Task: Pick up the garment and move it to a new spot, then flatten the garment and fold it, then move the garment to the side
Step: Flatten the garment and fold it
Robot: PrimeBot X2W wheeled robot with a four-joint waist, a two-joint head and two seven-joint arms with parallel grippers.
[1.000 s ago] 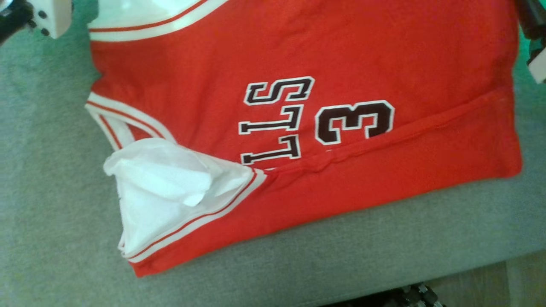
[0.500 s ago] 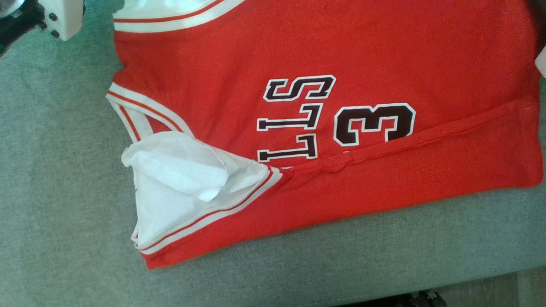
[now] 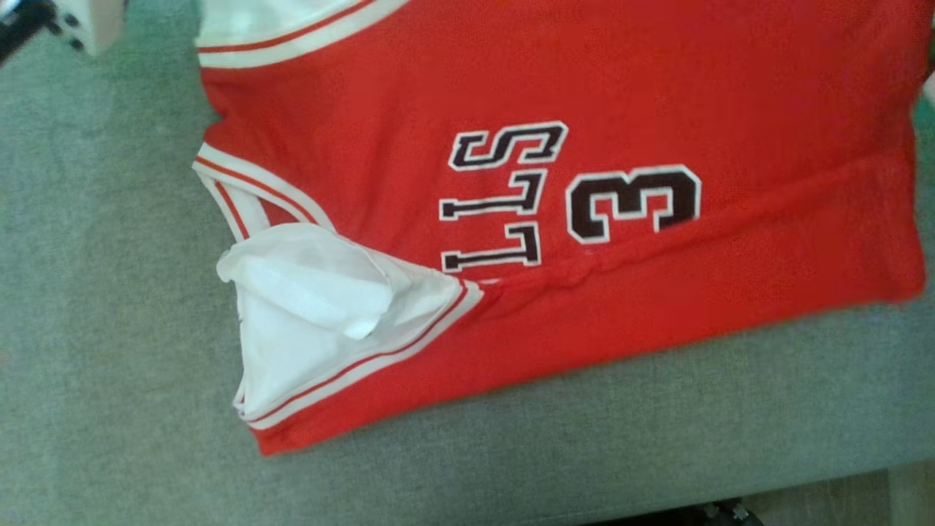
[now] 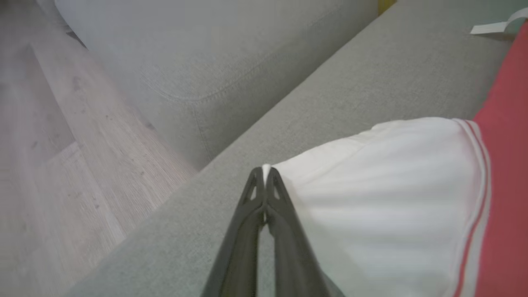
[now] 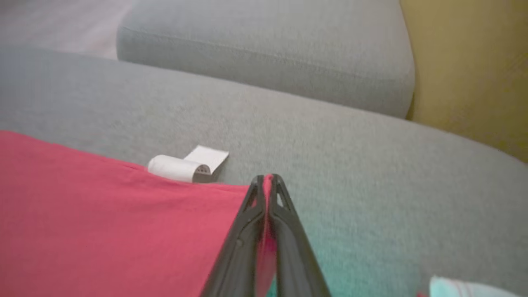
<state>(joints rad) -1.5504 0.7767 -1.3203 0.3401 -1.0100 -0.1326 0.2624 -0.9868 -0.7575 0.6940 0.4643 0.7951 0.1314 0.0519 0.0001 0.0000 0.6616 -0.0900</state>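
The garment (image 3: 555,95) is a red jersey with white trim, dark letters and a number 3, lying partly folded on a grey sofa seat (image 3: 95,329). Its white lining is turned out at the lower left armhole. In the left wrist view my left gripper (image 4: 265,171) is shut on a white corner of the garment (image 4: 383,206). The right wrist view shows my right gripper (image 5: 267,179) shut on a red corner of the garment (image 5: 103,222), with red cloth pinched between the fingers. A white part of my left arm (image 3: 80,25) shows at the head view's top left corner.
A small white roll of paper (image 5: 181,168) lies on the seat just beyond the red edge. Grey sofa cushions (image 5: 268,57) rise behind. Wooden floor (image 4: 62,156) runs along the sofa's side, and a yellow surface (image 5: 470,62) stands at the far right.
The head view has shifted, so the jersey sits a little further right in it. The right arm's white part at the right edge has almost left the picture.
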